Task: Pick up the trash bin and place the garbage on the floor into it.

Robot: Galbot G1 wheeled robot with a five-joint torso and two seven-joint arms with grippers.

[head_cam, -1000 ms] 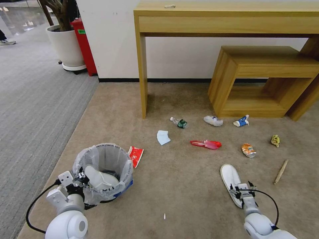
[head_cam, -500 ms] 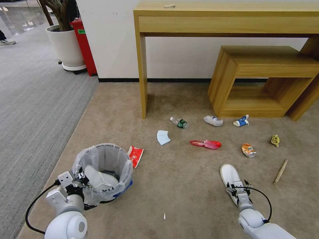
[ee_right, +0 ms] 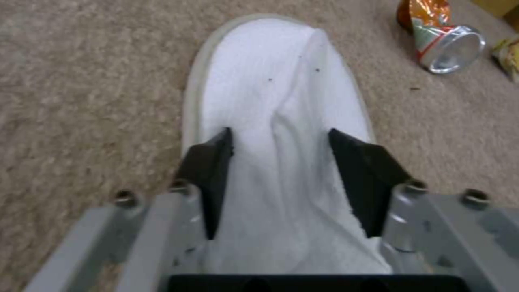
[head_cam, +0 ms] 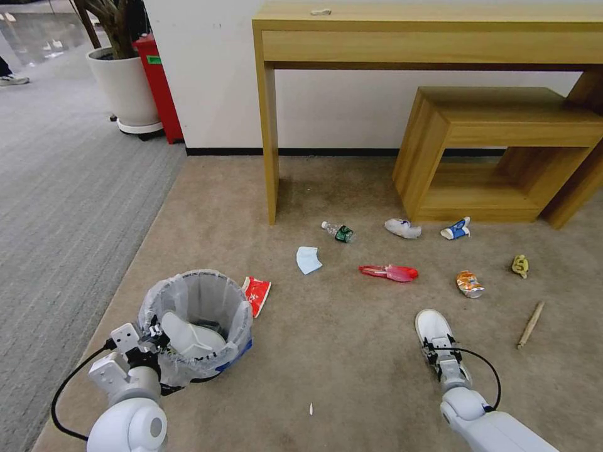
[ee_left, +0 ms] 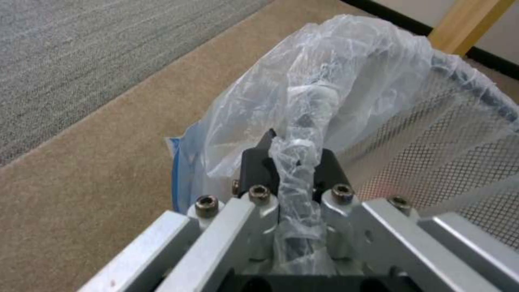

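Trash bin [head_cam: 196, 326]: near left on the beige floor [head_cam: 339, 351], lined with a clear plastic bag, one white slipper [head_cam: 188, 339] lying inside. My left tool [head_cam: 152, 342] is clenched on the bin's near rim, bag film bunched between its jaws; in the left wrist view the mesh wall [ee_left: 432, 138] runs just beside the fingers [ee_left: 257, 170].

Second white slipper [head_cam: 434, 336]: near right on the floor. My right tool [head_cam: 440, 353] is down over it, jaws astride a raised fold of the cloth, black fingers [ee_right: 208, 170] touching its sides, still spread.

Remaining litter on the floor, as I read it:
- red wrapper [head_cam: 256, 294], touching the bin's far right side
- blue mask [head_cam: 308, 259], middle
- small bottle [head_cam: 338, 231], beyond the mask
- red-pink wrapper [head_cam: 389, 272], centre
- crumpled white item [head_cam: 402, 228] and blue-white carton [head_cam: 456, 230], far, near the low wooden bench [head_cam: 502, 150]
- crushed orange can [head_cam: 470, 284], right
- yellow scrap [head_cam: 520, 265], far right
- wooden stick [head_cam: 531, 324], right of the slipper
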